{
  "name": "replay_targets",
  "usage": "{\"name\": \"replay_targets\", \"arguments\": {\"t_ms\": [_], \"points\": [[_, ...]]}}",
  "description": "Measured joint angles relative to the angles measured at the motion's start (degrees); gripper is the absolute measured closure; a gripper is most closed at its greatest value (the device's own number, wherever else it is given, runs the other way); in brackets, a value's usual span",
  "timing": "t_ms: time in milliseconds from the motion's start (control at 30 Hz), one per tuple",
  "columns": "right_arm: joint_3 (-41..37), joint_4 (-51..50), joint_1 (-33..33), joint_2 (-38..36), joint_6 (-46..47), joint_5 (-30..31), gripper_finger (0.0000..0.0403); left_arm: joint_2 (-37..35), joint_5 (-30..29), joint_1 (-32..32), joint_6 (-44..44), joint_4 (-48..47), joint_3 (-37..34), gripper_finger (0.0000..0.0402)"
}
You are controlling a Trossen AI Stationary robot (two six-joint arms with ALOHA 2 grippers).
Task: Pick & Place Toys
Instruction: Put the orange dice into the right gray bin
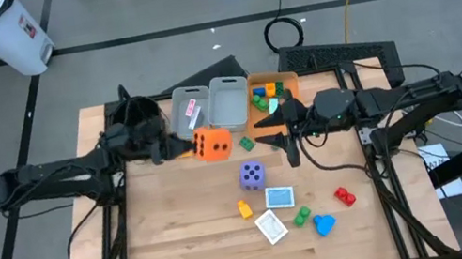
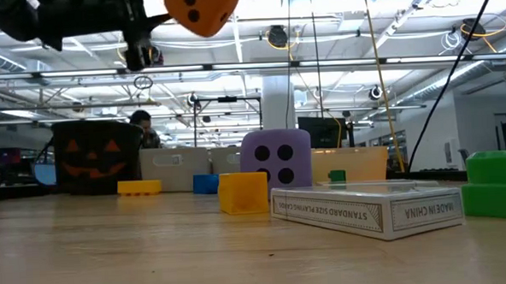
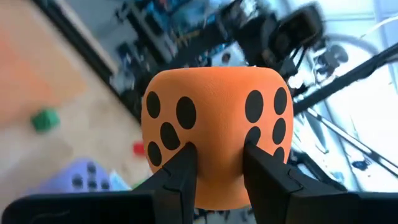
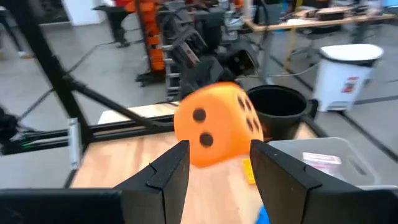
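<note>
The left end effector (image 1: 184, 146) pinches the orange die (image 1: 212, 143) mid-frame, aloft beside the grey bins (image 1: 228, 101) — the soft foam could slip free. The right end effector (image 1: 286, 134) waits, fingers parted, empty.

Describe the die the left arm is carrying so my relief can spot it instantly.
Start at the grey bins at the table's far edge. Just in front of them, the left tool holds an orange foam die in the air. The other die, purple, sits on the table.

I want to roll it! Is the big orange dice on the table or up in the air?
Up in the air. The left gripper pinches the orange dice, and the low view shows it high above the table.
</note>
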Motion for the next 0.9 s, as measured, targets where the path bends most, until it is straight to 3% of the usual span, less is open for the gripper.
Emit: {"name": "replay_targets", "arguments": {"t_ms": [367,733,900], "points": [[0.0,-2.73,0.0,-0.59,-0.59,2.27,0.0243,5.41,-0.22,8.64,6.29,-3.66,12.7,0.029],[0.0,-7.64,-0.52,-1.49,-1.72,8.77,0.0243,15.89,6.41,12.87,9.32,-8.02,22.19,0.0289],[0.0,-5.21,-3.34,-1.03,-3.31,3.94,0.0243,18.88,8.75,12.83,9.85,-8.15,24.64,0.0289]]}}
